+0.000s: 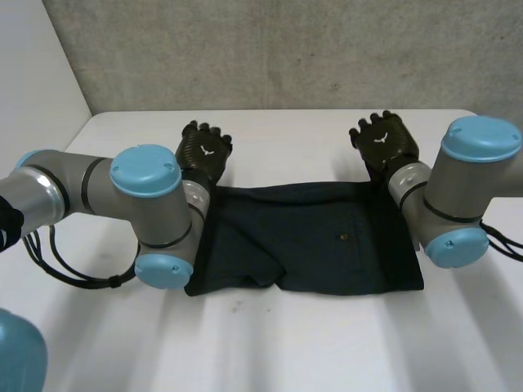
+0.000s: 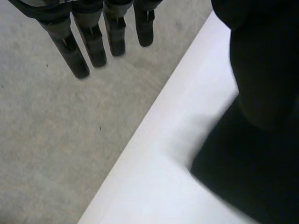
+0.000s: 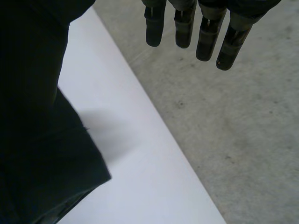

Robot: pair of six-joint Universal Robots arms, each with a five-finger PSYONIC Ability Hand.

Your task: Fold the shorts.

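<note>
Dark navy shorts [image 1: 310, 241] lie flat across the middle of the white table [image 1: 270, 343], folded into a wide band. My left hand [image 1: 204, 149] hovers just beyond the far left corner of the shorts, open, holding nothing. My right hand [image 1: 382, 140] hovers beyond the far right corner, open and empty as well. In the left wrist view the straight fingers [image 2: 96, 44] point past the table's far edge, with the shorts [image 2: 254, 172] under the palm side. In the right wrist view the fingers [image 3: 205, 39] are straight too, and the shorts [image 3: 42, 154] lie beside the palm.
A grey concrete wall [image 1: 286, 49] rises behind the table's far edge. Bare white table lies in front of the shorts and on both sides. My two forearms reach over the ends of the shorts.
</note>
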